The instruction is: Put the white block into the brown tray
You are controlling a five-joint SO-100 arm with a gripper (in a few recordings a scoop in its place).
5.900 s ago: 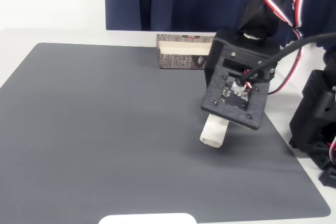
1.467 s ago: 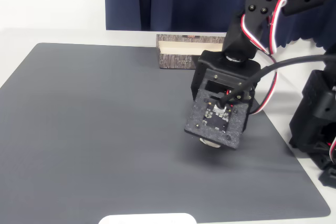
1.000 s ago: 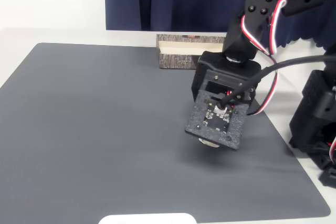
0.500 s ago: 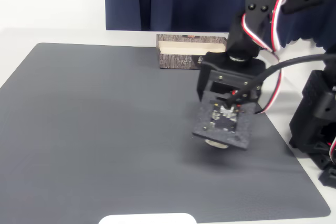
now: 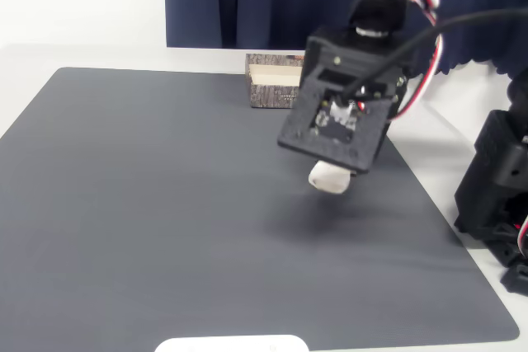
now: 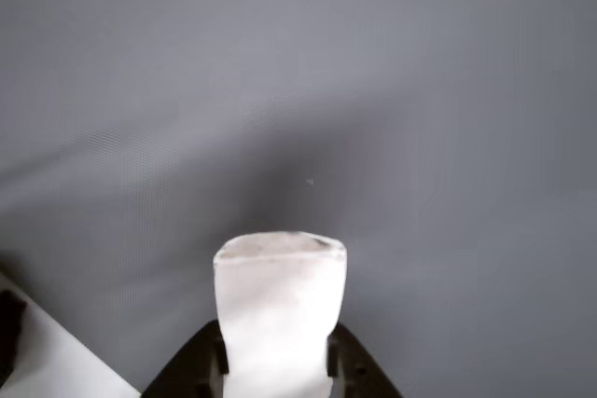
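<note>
since half a second ago the block (image 5: pixel 329 179) has been lifted off the mat (image 5: pixel 165 204), pinched by the gripper (image 6: pixel 276 375); the tray (image 5: pixel 272 88) label is unreadable.

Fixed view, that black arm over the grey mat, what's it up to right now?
The arm's gripper is shut on the white block, one end clamped between the jaws and the other end sticking out. In the fixed view the block hangs clear above the grey mat with its shadow below. The brown tray sits at the mat's far edge, partly hidden behind the arm. The block is not in the tray yet.
</note>
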